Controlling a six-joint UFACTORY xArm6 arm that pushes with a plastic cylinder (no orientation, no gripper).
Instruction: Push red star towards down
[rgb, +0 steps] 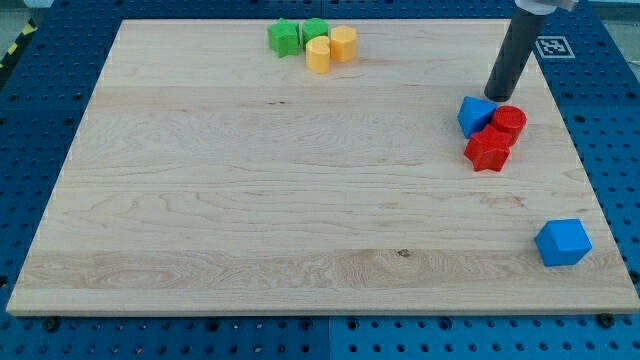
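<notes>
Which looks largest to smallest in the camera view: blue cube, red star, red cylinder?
1. blue cube, though it lies nearest the view's bottom, so perhaps nearer the camera.
2. red star.
3. red cylinder, partly hidden behind the star.

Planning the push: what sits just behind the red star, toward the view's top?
The red cylinder and blue block touch the red star; my tip sits above them. Their contact faces are hidden.

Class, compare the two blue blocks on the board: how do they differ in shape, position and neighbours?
The blue triangular block looks wedge-like; the blue cube is boxy. The triangular one sits at the view's right, upper half, against the red cylinder and red star, with my tip just above it; the cube stands alone near the view's bottom right corner. Both share the same blue.
</notes>
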